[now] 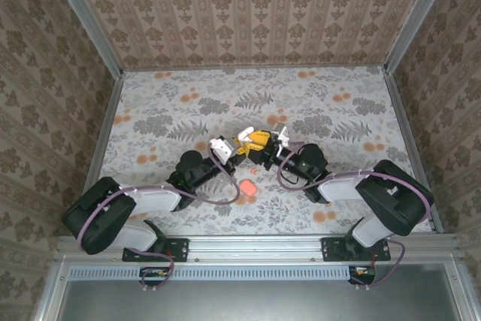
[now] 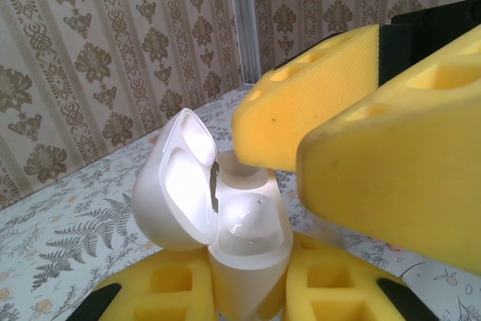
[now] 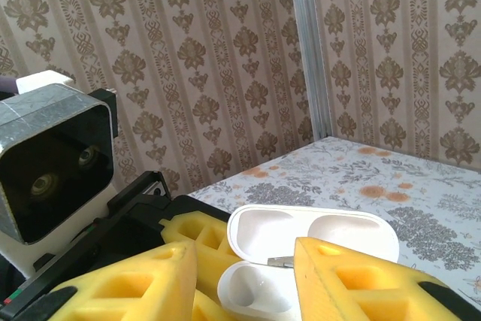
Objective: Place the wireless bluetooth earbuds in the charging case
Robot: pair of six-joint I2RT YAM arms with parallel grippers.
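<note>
Left gripper point(image 2: 248, 291): clamped on white case point(image 2: 248, 238), lid point(image 3: 312, 234) open.
Right gripper point(image 3: 244, 261): fingers apart, poised above case.
Earbud point(image 1: 249, 186): likely the pinkish piece on table point(image 1: 338, 110), six o'clock of case.
Advice: keep case steady; lower earbud straight in.

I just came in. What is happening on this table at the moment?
The left claw is shut on a white charging case whose lid is open. The right claw, its jaws apart, is right at the case's open mouth. One well of the case looks empty. A small pinkish-red piece lies on the flowered table, nearer the arm bases.
</note>
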